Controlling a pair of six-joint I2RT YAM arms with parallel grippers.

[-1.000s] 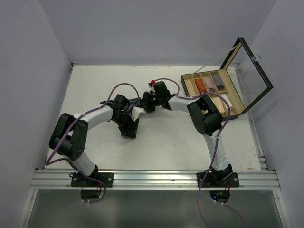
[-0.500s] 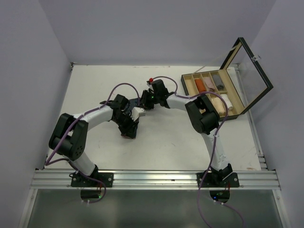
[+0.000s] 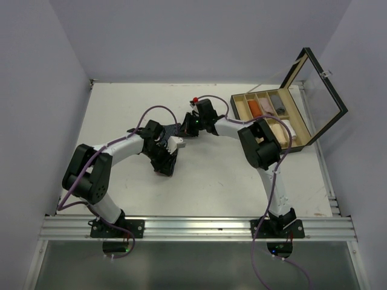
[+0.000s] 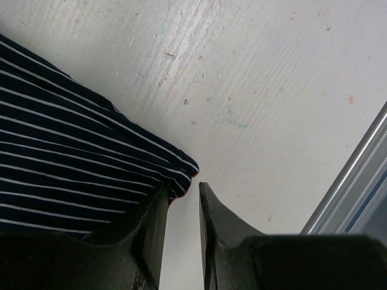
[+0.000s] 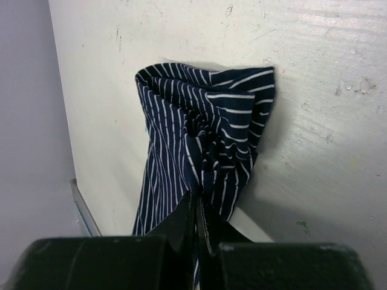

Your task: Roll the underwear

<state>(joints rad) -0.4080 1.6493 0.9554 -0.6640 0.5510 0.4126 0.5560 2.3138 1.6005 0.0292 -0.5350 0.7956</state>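
Observation:
The navy underwear [image 5: 205,121] with thin pale stripes lies bunched on the white table, and my right gripper [image 5: 196,202] is shut on a gathered fold of it. From above, the cloth [image 3: 173,128] shows between the two wrists, with the right gripper [image 3: 185,127] at its far end. My left gripper [image 4: 183,186] is open by a narrow gap with striped cloth and bare table showing between the fingers. A corner of the striped underwear [image 4: 72,151] reaches past its left fingertip [image 4: 162,196] into the gap. In the top view the left gripper [image 3: 164,164] covers the cloth's near part.
A compartmented wooden box [image 3: 234,107] stands at the back right with its glass lid [image 3: 320,81] raised; rolled cloth items fill some compartments. The metal rail [image 4: 357,175] runs along the table's near edge. Purple cables loop over both arms.
The right gripper's jaws have shut on the striped cloth, bunching it. The left arm has stayed in place.

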